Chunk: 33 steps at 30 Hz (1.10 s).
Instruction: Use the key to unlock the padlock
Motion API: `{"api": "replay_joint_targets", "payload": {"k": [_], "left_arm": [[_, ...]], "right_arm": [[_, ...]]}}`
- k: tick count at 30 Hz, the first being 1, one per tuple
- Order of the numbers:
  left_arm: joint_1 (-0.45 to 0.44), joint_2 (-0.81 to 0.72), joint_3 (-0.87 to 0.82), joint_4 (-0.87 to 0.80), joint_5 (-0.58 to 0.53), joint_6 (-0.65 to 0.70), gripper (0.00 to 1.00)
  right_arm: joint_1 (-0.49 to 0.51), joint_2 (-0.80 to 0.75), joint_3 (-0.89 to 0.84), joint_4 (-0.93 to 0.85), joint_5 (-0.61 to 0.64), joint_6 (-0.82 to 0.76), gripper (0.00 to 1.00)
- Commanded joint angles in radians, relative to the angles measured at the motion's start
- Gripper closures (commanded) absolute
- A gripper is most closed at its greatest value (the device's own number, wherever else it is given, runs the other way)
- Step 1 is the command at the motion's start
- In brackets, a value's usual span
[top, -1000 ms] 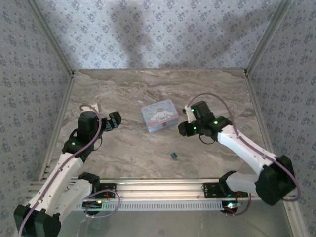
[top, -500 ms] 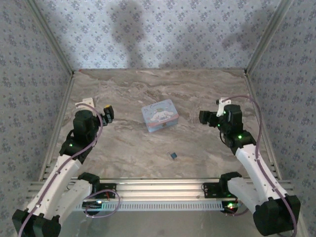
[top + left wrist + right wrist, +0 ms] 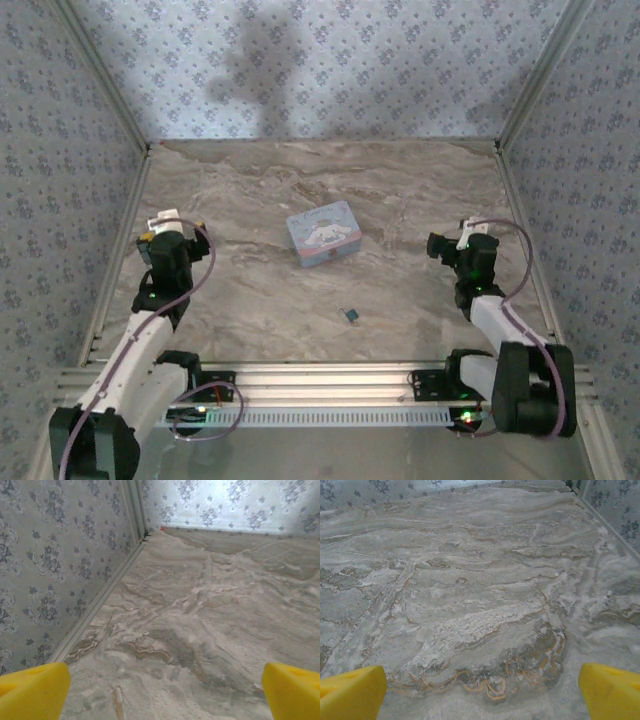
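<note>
Right tool [image 3: 482,692], jaws wide and empty, has drawn back from the tin [image 3: 323,233] to the right edge. Left tool [image 3: 161,690], just as open and empty, has retreated left. The padlock [image 3: 352,315] lies unmoved on the tabletop [image 3: 250,190] between them, too small to tell whether it is open, so no unlocking is in hand

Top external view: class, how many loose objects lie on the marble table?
2. The pale blue tin lies near the middle of the table; the tiny dark padlock lies nearer the front edge, slightly right of the tin. Any key is too small to make out.
</note>
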Motion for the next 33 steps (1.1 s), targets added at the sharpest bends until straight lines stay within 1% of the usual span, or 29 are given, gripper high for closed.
{"api": "replay_joint_targets", "payload": {"k": [1,5,7,9,12,14,16,17,19,21,25,28,32,33], "left_arm": [[0.023,0.061,-0.052,0.166,0.039,0.042,0.02],[0.046,0.131,-0.093,0.29,0.098,0.061,0.02],[0.064,0.167,-0.108,0.346,0.135,0.062,0.02],[0.078,0.21,-0.119,0.398,0.181,0.061,0.02],[0.079,0.268,-0.129,0.464,0.233,0.064,0.02],[0.079,0.304,-0.135,0.501,0.246,0.069,0.02],[0.078,0.338,-0.14,0.54,0.258,0.082,0.02],[0.08,0.353,-0.143,0.56,0.267,0.088,0.02],[0.08,0.368,-0.14,0.581,0.299,0.101,0.02],[0.082,0.391,-0.143,0.619,0.321,0.11,0.02],[0.091,0.441,-0.138,0.691,0.36,0.118,0.02],[0.112,0.53,-0.136,0.775,0.39,0.094,0.02],[0.114,0.67,-0.147,0.934,0.391,0.089,0.02],[0.114,0.66,-0.144,0.921,0.404,0.094,0.02]], "right_arm": [[-0.01,0.066,-0.034,0.253,-0.042,-0.022,0.0],[-0.016,0.142,-0.048,0.362,-0.054,-0.047,0.0],[-0.023,0.187,-0.044,0.39,-0.074,-0.045,0.0],[-0.026,0.241,-0.053,0.458,-0.088,-0.045,0.0],[-0.027,0.32,-0.054,0.525,-0.103,-0.046,0.0],[-0.03,0.359,-0.036,0.536,-0.112,-0.042,0.0],[-0.034,0.342,0.015,0.412,-0.117,-0.041,0.0],[-0.031,0.354,0.037,0.389,-0.113,-0.045,0.0],[0.002,0.349,0.065,0.328,-0.055,-0.065,0.0],[0.021,0.352,0.075,0.31,-0.028,-0.077,0.0],[0.019,0.352,0.074,0.315,-0.029,-0.076,0.0],[0.019,0.352,0.075,0.315,-0.028,-0.077,0.0],[0.02,0.352,0.074,0.314,-0.028,-0.079,0.0],[0.021,0.354,0.075,0.315,-0.028,-0.078,0.0]]}}
